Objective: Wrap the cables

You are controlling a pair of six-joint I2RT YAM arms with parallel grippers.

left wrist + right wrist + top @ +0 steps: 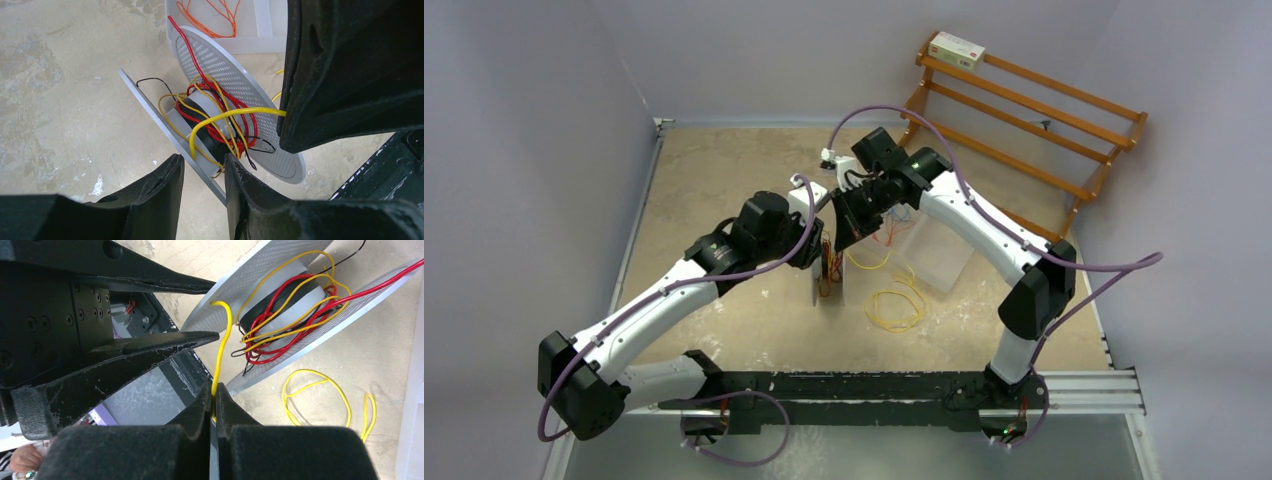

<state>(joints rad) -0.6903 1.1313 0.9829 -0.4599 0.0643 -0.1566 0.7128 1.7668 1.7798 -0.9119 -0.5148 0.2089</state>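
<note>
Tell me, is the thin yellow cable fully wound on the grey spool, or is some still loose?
Partly wound. A few turns sit on the grey spool, while loops of the thin yellow cable lie loose on the table.

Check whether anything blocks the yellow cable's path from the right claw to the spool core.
Nothing visible does. The right claw pinches the yellow cable, which runs freely between the flanges of the spool, held by the left claw.

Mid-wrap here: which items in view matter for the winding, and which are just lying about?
In play:
- yellow cable, pinched by the right gripper
- spool, its flange clamped by the left gripper
- loose yellow slack on the table

Lying about:
- orange wires in the clear bin
- wooden rack
- small box on it
</note>
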